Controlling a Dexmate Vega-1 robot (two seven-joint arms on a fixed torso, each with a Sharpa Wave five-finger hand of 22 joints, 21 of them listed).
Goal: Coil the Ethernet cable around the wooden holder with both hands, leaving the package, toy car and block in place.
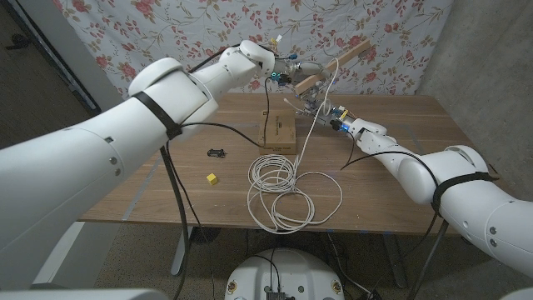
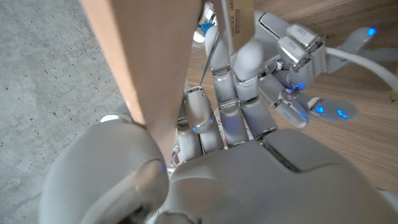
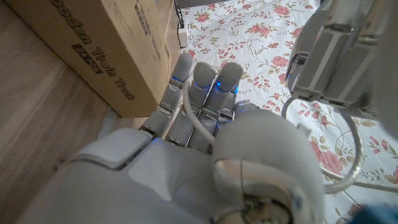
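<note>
My left hand [image 1: 286, 73] grips the wooden holder [image 1: 343, 57] and keeps it raised above the table's far side; the left wrist view shows the wooden holder [image 2: 140, 56] as a plank beside my fingers [image 2: 233, 87]. The white Ethernet cable [image 1: 283, 190] lies in loose loops on the table, and one strand rises to the holder. My right hand [image 1: 350, 123] holds that strand just below the holder; in the right wrist view the cable [image 3: 194, 111] runs between its fingers [image 3: 214, 84]. Both hands are close together.
The cardboard package [image 1: 277, 133] stands mid-table, just behind the loops, also close to my right hand as the package [image 3: 106, 43]. The black toy car [image 1: 217, 152] and the yellow block [image 1: 212, 177] lie left of the loops. A flowered cloth [image 1: 166, 25] hangs behind the table [image 1: 400, 192].
</note>
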